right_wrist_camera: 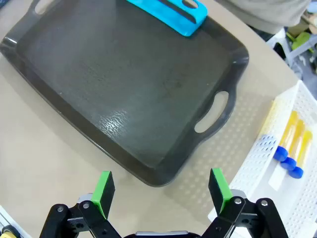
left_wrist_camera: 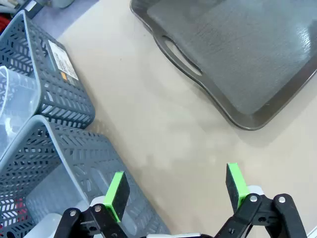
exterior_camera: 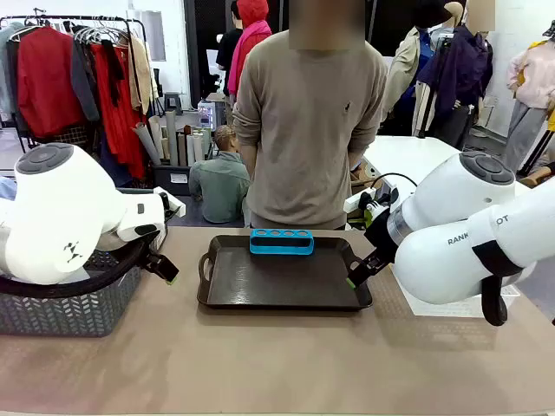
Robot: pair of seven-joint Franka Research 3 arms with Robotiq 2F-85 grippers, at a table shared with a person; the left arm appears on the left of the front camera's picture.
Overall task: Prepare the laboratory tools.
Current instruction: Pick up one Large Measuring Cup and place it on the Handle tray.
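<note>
- The left gripper (left_wrist_camera: 176,187) hangs over the bare table (exterior_camera: 260,364) with its jaws spread wide and nothing between the green pads.
- It sits between a grey basket (left_wrist_camera: 74,163) on one side and the handle end of the black tray (left_wrist_camera: 247,64) on the other, touching neither.
- The right gripper (right_wrist_camera: 161,187) is also wide apart and empty. It hovers above the table just off the tray's near corner, close to the tray's right handle.
- The blue rack (exterior_camera: 282,241) stands on the tray along its far edge, roughly at the middle, with its four holes facing up and nothing in them. The rest of the tray floor is bare.
- The yellow tubes (right_wrist_camera: 292,141) with blue caps lie side by side in a white basket (right_wrist_camera: 257,163), which sits on the table just beside the tray's right end. Three blue caps can be counted.
- In the left wrist view a clear plastic beaker (left_wrist_camera: 17,109) rests inside a second grey basket (left_wrist_camera: 59,94), touching the first. I cannot make out its handle.
- From the front, the grey baskets sit at the table's left end, partly hidden behind the left arm.
- A person (exterior_camera: 308,130) stands at the far side of the table, right behind the rack, hands out of sight.
</note>
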